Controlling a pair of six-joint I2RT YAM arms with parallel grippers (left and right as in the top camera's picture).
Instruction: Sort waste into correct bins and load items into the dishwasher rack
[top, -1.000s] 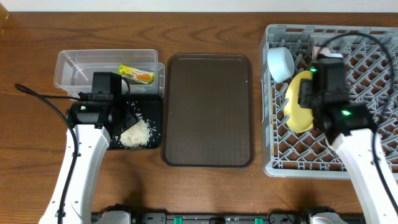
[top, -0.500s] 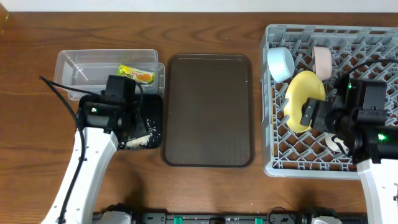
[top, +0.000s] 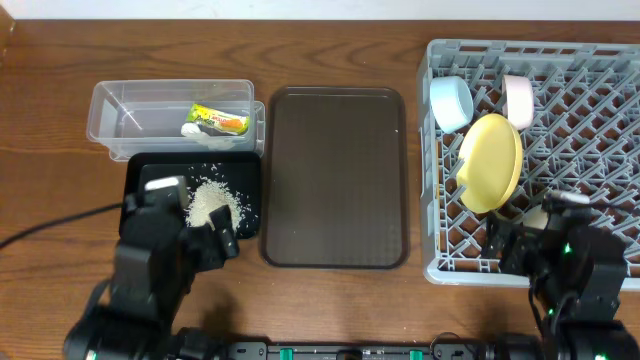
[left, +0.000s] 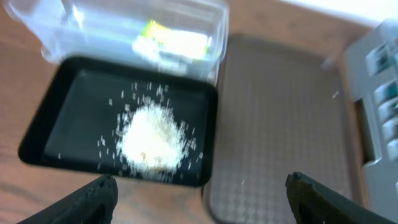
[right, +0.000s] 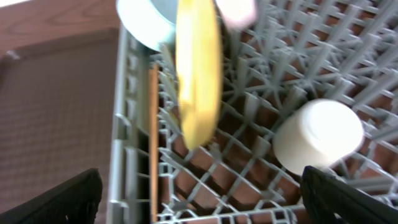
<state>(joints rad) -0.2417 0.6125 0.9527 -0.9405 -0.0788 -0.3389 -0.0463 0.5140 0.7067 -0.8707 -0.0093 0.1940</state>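
Note:
The grey dishwasher rack (top: 585, 140) holds the yellow plate (top: 490, 163) on edge, the light blue bowl (top: 451, 102), a small pale cup (top: 517, 97) and the white bowl (right: 317, 137). A wooden chopstick (right: 153, 137) lies along the rack's left wall. The clear container (top: 130, 105) holds the yellow-green wrapper (top: 228, 122) and the white scrap (top: 194, 128). Rice (top: 211, 203) is piled in the black tray (top: 145, 172). My left gripper (top: 195, 228) is open and empty at the tray's front edge (left: 199, 199). My right gripper (top: 540, 235) is open and empty over the rack's front (right: 199, 199).
The large dark brown serving tray (top: 335, 178) lies between the black tray and the rack. It is empty. Bare wooden table (top: 50, 200) runs left of the bins.
Both arms have pulled back toward the table's front edge. The left arm has come off the black tray, uncovering the rice pile. The right arm has drawn back from the plate.

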